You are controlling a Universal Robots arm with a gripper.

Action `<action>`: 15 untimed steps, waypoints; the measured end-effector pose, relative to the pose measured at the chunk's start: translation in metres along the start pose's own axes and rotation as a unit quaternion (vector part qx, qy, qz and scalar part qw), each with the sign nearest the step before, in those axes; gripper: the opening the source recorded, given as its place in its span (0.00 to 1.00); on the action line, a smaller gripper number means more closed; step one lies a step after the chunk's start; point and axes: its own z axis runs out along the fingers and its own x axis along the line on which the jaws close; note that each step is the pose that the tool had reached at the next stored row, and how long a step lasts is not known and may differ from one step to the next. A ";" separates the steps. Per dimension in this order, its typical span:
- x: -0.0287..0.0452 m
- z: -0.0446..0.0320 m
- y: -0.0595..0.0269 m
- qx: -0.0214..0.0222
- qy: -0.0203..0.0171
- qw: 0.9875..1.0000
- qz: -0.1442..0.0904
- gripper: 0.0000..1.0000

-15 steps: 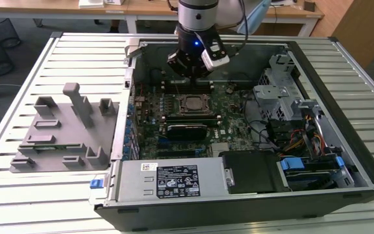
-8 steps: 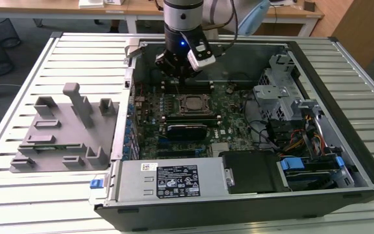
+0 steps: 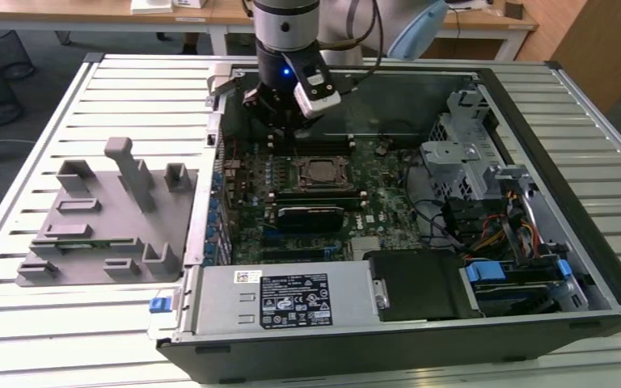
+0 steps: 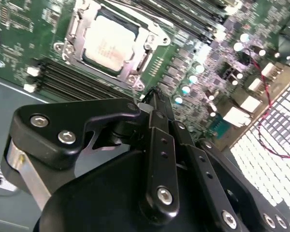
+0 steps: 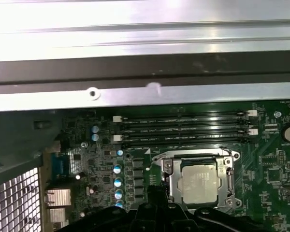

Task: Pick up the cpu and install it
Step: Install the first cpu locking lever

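The cpu (image 4: pixel 108 43) is a pale silvery square lying flat inside the metal socket frame (image 4: pixel 70 36) on the green motherboard. It also shows in the first wrist view, cpu (image 5: pixel 200 181), and in the exterior view, cpu (image 3: pixel 316 172). My gripper (image 4: pixel 152 96) hangs above the board beside the socket, apart from the chip. Its black fingers (image 4: pixel 159 145) are pressed together with nothing between them. In the exterior view the gripper (image 3: pixel 278 121) is over the far part of the open computer case, just beyond the socket.
Memory slots (image 5: pixel 183 128) run along the socket's far side. A grey holder tray (image 3: pixel 106 218) with a green strip (image 3: pixel 73 234) lies at the exterior view's left. The power supply (image 3: pixel 284 299), a drive cage (image 3: pixel 462 153) and cables (image 3: pixel 494 226) crowd the case.
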 end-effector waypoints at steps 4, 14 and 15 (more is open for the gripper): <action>0.0046 0.0000 0.0003 0.000 0.000 1.000 0.000 0.11; 0.0102 -0.0001 0.0044 0.000 0.000 1.000 0.000 0.11; 0.0107 -0.0001 0.0054 0.000 0.000 1.000 0.000 0.11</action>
